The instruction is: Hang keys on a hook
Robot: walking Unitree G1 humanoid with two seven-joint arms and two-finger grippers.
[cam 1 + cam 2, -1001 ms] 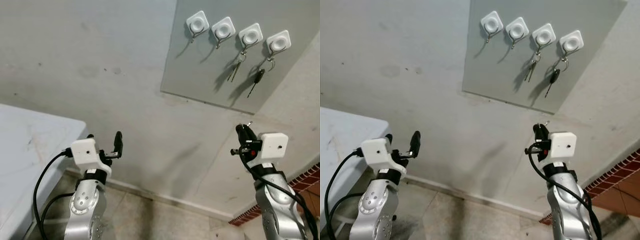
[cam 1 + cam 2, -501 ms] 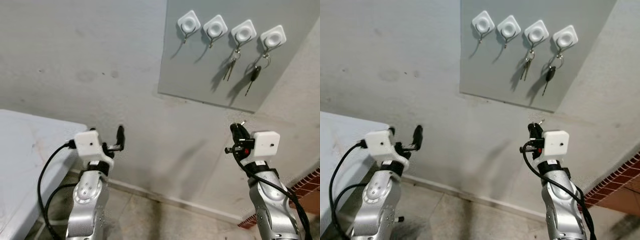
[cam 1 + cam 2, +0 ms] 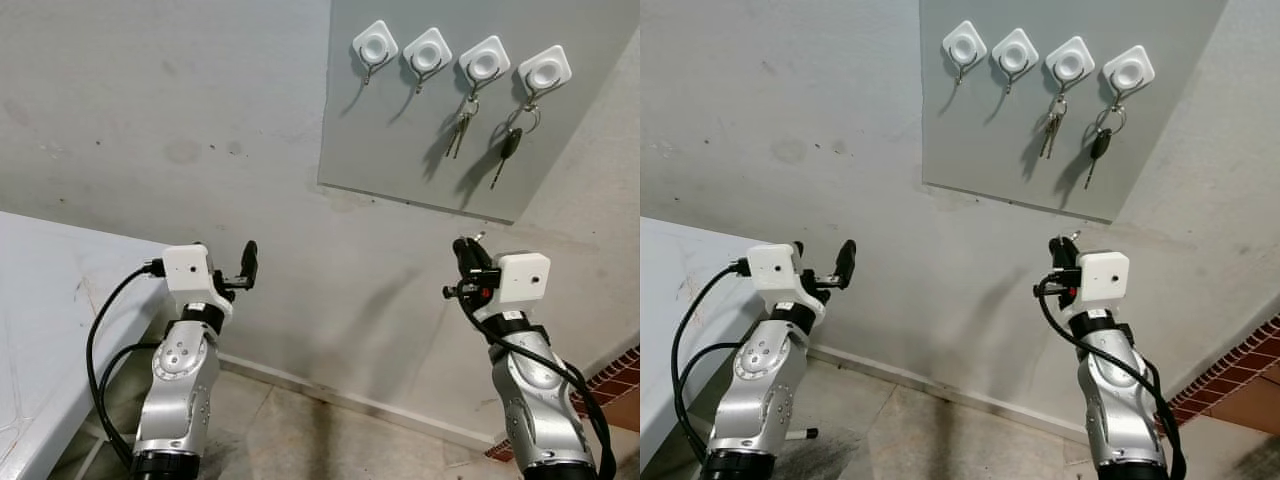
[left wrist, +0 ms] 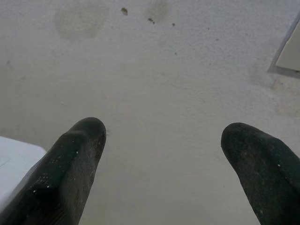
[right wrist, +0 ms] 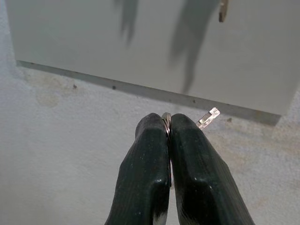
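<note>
A grey board point(image 3: 400, 150) on the wall carries a row of white square hooks. The two left hooks point(image 3: 375, 44) point(image 3: 427, 49) are bare. Silver keys point(image 3: 462, 128) hang from the third hook, and a black-headed key point(image 3: 509, 146) hangs from the fourth. My right gripper point(image 3: 464, 250) is raised below the board, shut on a key ring point(image 5: 166, 123), with a silver key point(image 5: 208, 117) poking out beside the fingers. My left gripper point(image 3: 247, 262) is raised at the left, open and holding nothing, facing bare wall point(image 4: 159, 93).
A white table point(image 3: 50, 310) stands at the left, close to my left arm. Tiled floor point(image 3: 270, 430) lies below, and a strip of red brick point(image 3: 620, 400) shows at the lower right. The wall between both arms is plain.
The camera has shifted, so the board sits slightly differently in view. Both arms stay raised; the right gripper with the key has moved a little at about the same height.
</note>
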